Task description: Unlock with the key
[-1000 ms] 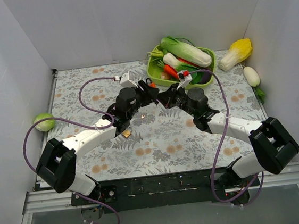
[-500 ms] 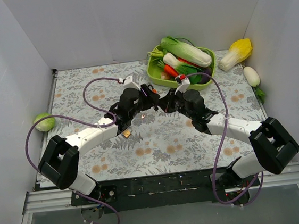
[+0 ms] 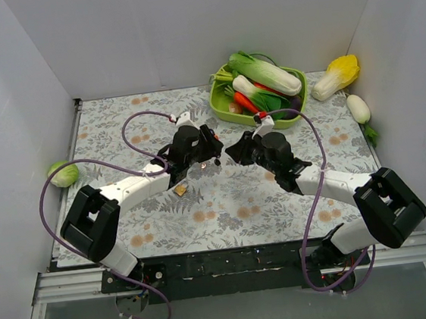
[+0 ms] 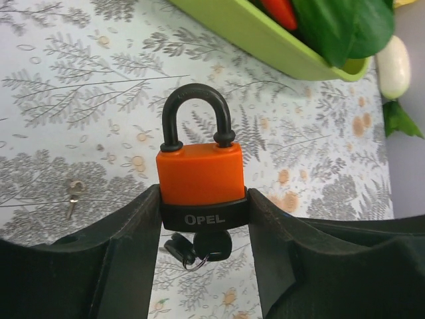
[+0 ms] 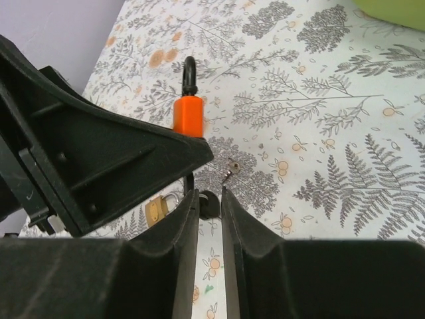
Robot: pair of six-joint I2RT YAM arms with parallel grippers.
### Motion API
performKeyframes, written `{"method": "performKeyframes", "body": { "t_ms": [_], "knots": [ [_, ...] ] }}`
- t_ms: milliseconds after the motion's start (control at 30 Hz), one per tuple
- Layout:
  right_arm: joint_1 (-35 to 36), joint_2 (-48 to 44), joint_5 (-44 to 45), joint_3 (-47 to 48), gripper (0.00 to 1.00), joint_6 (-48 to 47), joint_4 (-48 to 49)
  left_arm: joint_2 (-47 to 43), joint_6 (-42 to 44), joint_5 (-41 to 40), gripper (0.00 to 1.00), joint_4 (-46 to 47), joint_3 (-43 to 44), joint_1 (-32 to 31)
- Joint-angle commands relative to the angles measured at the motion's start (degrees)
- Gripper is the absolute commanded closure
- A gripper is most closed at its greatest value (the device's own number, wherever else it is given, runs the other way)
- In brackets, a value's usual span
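Note:
My left gripper point(image 4: 203, 199) is shut on the black base of an orange padlock point(image 4: 199, 173) marked OPEL and holds it above the table. Its black shackle point(image 4: 196, 113) sits with both legs in the body. The black-headed key point(image 4: 214, 246) sticks out of the lock's underside, and a second black key point(image 4: 178, 251) hangs from its ring. My right gripper point(image 5: 206, 194) faces the left one, its jaws a narrow gap apart and empty. The key's head point(image 5: 210, 203) shows just beyond its fingertips. In the top view the left gripper point(image 3: 210, 148) and the right gripper point(image 3: 233, 150) stand slightly apart.
A plain silver key point(image 4: 72, 197) and a small brass padlock point(image 5: 157, 207) lie on the floral cloth under the grippers. A green tray point(image 3: 221, 107) of toy vegetables stands behind them. A green cabbage point(image 3: 63, 174) lies at the left, a yellow cabbage point(image 3: 335, 76) and a white radish point(image 3: 358, 107) at the right.
Both grippers have moved down and nearer from beside the tray. They were pressed together before and now stand slightly apart, the padlock staying in the left one.

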Motion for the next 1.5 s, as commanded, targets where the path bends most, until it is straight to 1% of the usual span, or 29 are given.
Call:
{"method": "performKeyframes", "body": {
  "t_ms": [0, 133, 167, 267, 433, 567, 800, 1300, 1467],
  "knots": [
    [0.0, -0.8, 2.5, -1.2, 0.72, -0.8, 0.3, -0.8, 1.0, -2.0, 1.00, 0.1, 0.6, 1.5],
    [0.3, -0.3, 0.8, -1.4, 0.67, -1.4, 0.2, -0.2, 0.4, -1.5, 1.00, -0.1, 0.7, 2.2],
    [0.6, -0.1, 0.2, -1.5, 0.63, -1.6, -0.2, -0.2, 0.2, -1.2, 1.00, 0.0, 0.6, 2.4],
    [1.0, 0.1, -1.6, -2.4, 0.57, -1.7, 0.3, -0.8, -0.3, -0.6, 1.00, 0.6, 0.3, 2.6],
    [1.1, 0.1, -6.0, -2.8, 0.53, -2.0, 2.9, -1.6, -1.7, 2.2, 1.00, 1.9, -0.4, 2.7],
    [1.1, 0.4, -6.8, -1.4, 0.55, -3.3, 3.4, -2.0, -2.9, 4.5, 1.00, 2.8, -1.1, 2.6],
    [1.1, 2.6, -9.2, 0.4, 0.58, -3.4, 5.5, -3.1, -3.1, 4.8, 1.00, 3.5, -1.5, 2.7],
    [1.1, 5.9, -7.6, 4.5, 0.67, -4.2, 4.8, -4.3, -3.0, 5.0, 1.00, 4.0, -1.6, 2.6],
    [1.1, 6.2, -7.7, 4.3, 0.68, -4.0, 4.9, -4.4, -3.0, 5.0, 1.00, 4.1, -1.8, 2.7]
  ]
}}
